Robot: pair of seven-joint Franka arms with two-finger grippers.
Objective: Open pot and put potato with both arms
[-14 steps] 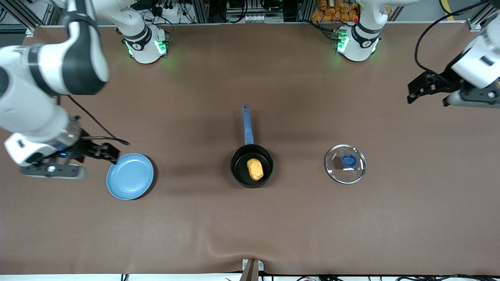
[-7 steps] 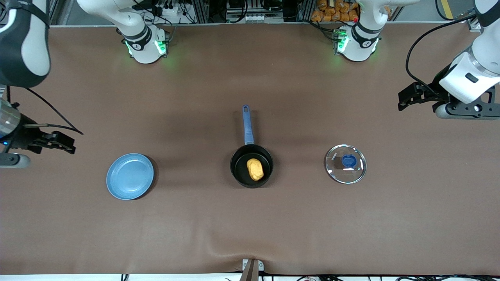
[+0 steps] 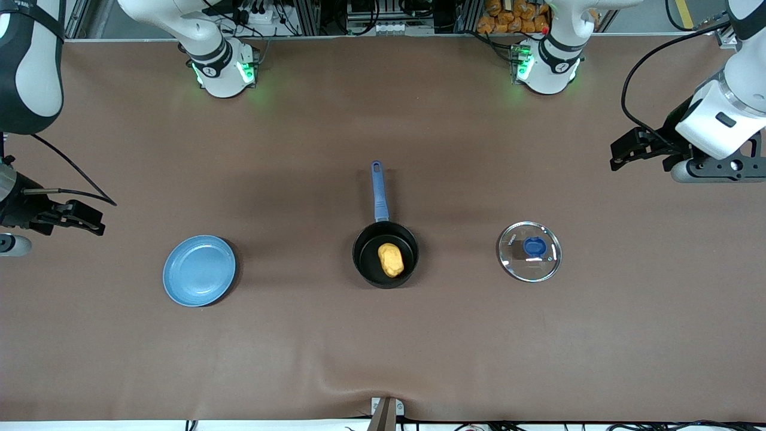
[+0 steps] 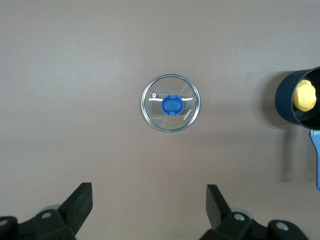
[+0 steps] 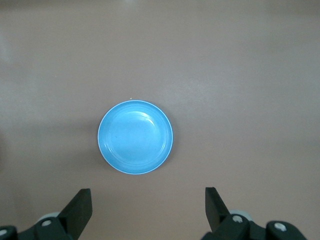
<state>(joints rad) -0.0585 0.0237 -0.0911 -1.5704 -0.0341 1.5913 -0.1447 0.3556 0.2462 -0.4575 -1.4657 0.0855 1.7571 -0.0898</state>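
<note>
Yellow-orange lumpy potato (image 3: 391, 259) lies inside the small black saucepan (image 3: 385, 254), its blue handle at twelve o'clock. Round glass lid (image 3: 529, 251) sits at three o'clock, flat blue plate (image 3: 199, 270) at nine. Left gripper (image 3: 622, 151) and right gripper (image 3: 90, 218) hover spread apart over the table's ends.

The pot (image 3: 385, 254) stands at the middle of the table (image 3: 383, 353), its handle (image 3: 377, 190) pointing toward the edge where the robots' bases stand. The potato (image 3: 391, 260) lies inside the pot. The lid (image 3: 529, 251) rests flat on the table beside the pot, toward the left arm's end and well apart from it. The plate (image 3: 199, 270) sits toward the right arm's end, well apart from the pot and slightly nearer the front camera's edge.
</note>
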